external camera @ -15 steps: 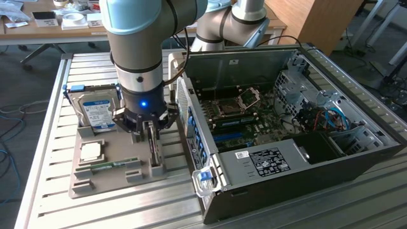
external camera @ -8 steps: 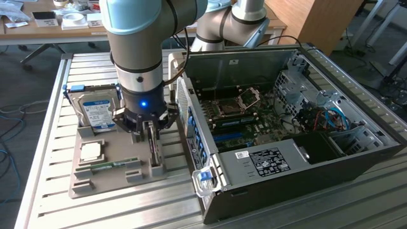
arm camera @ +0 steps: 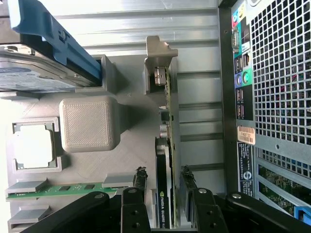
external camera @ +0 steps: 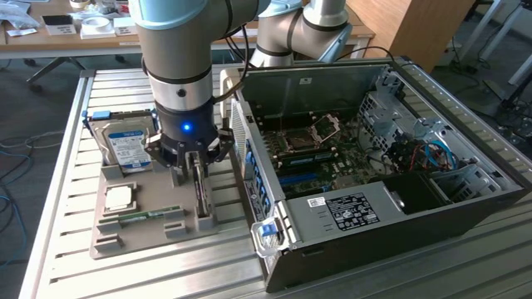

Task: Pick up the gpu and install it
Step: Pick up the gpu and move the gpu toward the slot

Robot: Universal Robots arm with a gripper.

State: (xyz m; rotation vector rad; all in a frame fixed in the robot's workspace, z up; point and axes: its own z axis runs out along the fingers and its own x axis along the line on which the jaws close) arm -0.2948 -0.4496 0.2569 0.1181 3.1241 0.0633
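The gpu (external camera: 202,194) stands on its edge in a slot of the grey fixture (external camera: 149,240), to the exterior view's left of the open computer case. In the wrist view the gpu (arm camera: 165,121) shows a green board, a black cooler and a silvery bracket at its far end. My gripper (external camera: 191,174) hangs straight over the card, open. Its two black fingers (arm camera: 140,178) straddle the card's near end with a small gap on each side, and my gripper (arm camera: 164,177) is not closed on it.
The fixture also holds a hard drive (external camera: 129,146) in a blue frame, a CPU (external camera: 119,198) and a RAM stick (external camera: 141,217). The open PC case (external camera: 465,205) lies on its side on the exterior view's right, motherboard (external camera: 316,149) exposed. Its rear panel (arm camera: 272,73) is close beside the card.
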